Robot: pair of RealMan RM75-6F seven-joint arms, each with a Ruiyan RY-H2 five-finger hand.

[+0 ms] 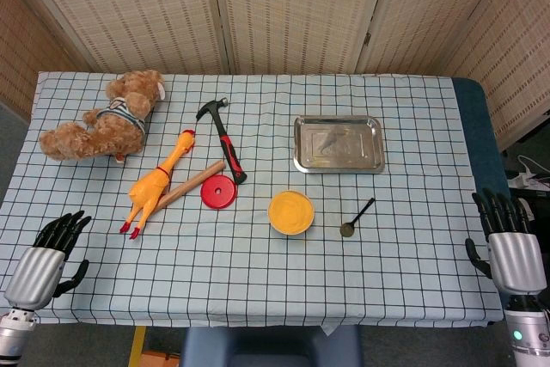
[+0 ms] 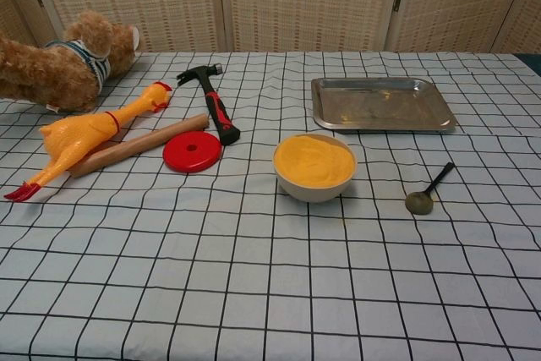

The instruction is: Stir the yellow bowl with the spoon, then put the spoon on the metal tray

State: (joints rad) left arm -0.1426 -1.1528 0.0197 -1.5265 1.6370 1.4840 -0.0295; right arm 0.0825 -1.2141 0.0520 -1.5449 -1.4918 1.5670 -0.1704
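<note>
Not started: both robot hands, left and right, spread wide, holding nothing. Spoon lies just right of bowl, tray behind bowl. Next: right robot hand grasps spoon handle

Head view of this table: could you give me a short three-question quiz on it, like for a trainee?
1. True or false: the spoon lies inside the yellow bowl.
2. Which is nearer the metal tray: (a) hammer, (b) teddy bear?
3. What does the right hand hold?

Key: 1. False, it lies on the cloth beside the bowl. 2. (a). 3. Nothing; like the left hand, it is at the table's edge.
</note>
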